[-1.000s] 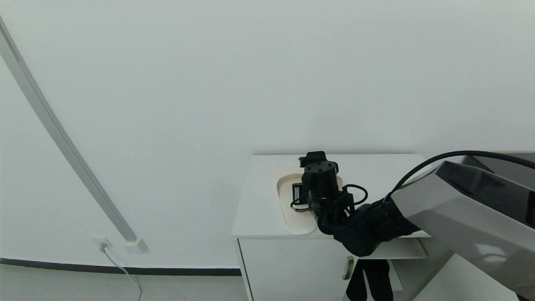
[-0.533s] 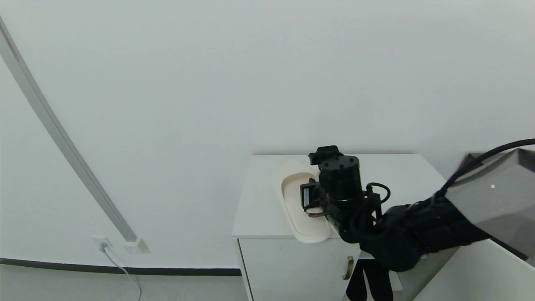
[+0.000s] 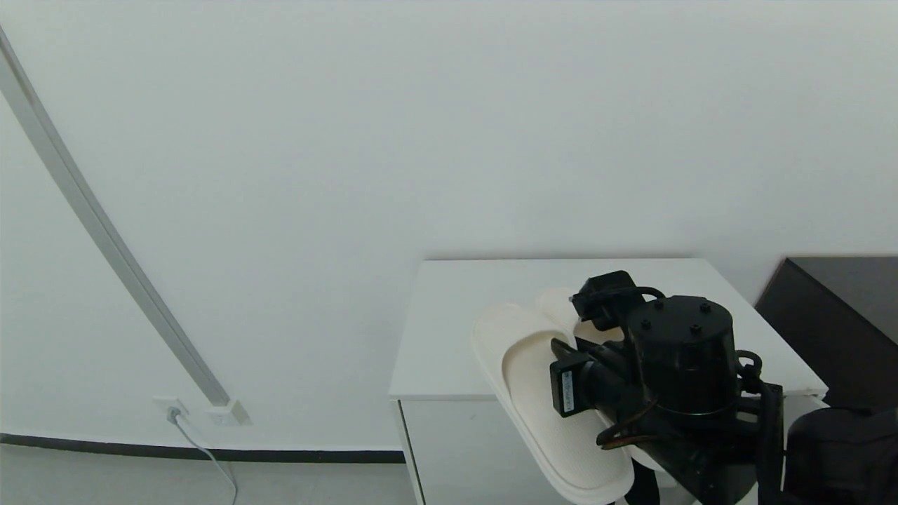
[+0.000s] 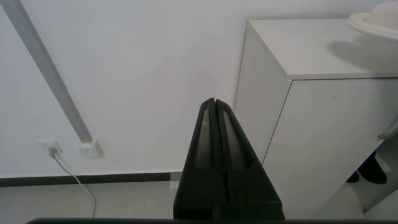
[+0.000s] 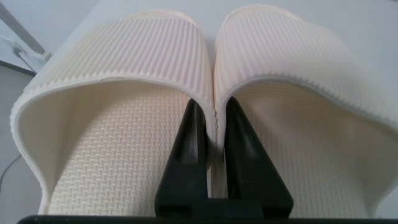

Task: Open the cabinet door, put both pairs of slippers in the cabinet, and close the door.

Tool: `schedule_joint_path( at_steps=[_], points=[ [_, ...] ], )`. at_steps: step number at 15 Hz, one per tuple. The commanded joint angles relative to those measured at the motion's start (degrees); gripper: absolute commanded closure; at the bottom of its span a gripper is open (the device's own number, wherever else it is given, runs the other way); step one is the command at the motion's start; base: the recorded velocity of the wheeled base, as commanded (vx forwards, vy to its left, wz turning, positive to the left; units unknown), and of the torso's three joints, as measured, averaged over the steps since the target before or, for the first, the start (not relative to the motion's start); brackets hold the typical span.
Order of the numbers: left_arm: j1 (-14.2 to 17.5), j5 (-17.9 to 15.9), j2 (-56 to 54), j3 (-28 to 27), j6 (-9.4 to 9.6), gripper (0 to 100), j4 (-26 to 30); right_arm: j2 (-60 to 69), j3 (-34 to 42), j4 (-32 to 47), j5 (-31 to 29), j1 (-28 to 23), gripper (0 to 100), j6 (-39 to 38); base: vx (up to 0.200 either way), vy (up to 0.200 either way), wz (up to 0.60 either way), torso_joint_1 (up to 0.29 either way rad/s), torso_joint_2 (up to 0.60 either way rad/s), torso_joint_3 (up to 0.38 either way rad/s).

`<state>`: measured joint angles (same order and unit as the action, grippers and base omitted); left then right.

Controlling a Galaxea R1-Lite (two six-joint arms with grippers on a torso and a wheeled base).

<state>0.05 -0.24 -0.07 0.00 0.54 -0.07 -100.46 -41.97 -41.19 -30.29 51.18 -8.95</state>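
Note:
A pair of cream slippers (image 3: 533, 393) hangs in the air just in front of the white cabinet's (image 3: 484, 308) front edge. My right gripper (image 5: 214, 121) is shut on the pair, pinching the two inner side walls together, one finger inside each slipper (image 5: 124, 143). The left gripper (image 4: 215, 106) is shut and holds nothing. It sits higher than the cabinet top, facing the wall left of the cabinet (image 4: 323, 124). A dark pair of slippers (image 4: 367, 173) stands in the cabinet's open part, past the door handle (image 4: 390, 129).
A dark piece of furniture (image 3: 835, 308) stands right of the cabinet. On the left wall a grey cable duct (image 3: 105, 231) runs down to a socket with a cable (image 3: 170, 410). The cabinet top is bare.
My right gripper has lifted the cream slippers off the cabinet top and drawn them back towards me and to the right, past the front edge.

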Motion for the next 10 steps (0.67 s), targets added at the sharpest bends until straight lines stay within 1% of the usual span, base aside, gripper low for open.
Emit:
schedule_joint_path(
  at_steps=[1,10],
  points=[
    [0.0,0.0,0.1,0.0,-0.01,100,0.0,0.8,0.2,0.0,-0.1,0.7,100,0.0,-0.200,0.000,0.00,0.007,0.01,-0.002],
    [0.0,-0.1,0.1,0.0,-0.10,100,0.0,0.9,1.3,-0.1,-0.4,0.9,100,-0.4,-0.200,0.000,0.00,0.005,0.00,0.004]
  ],
)
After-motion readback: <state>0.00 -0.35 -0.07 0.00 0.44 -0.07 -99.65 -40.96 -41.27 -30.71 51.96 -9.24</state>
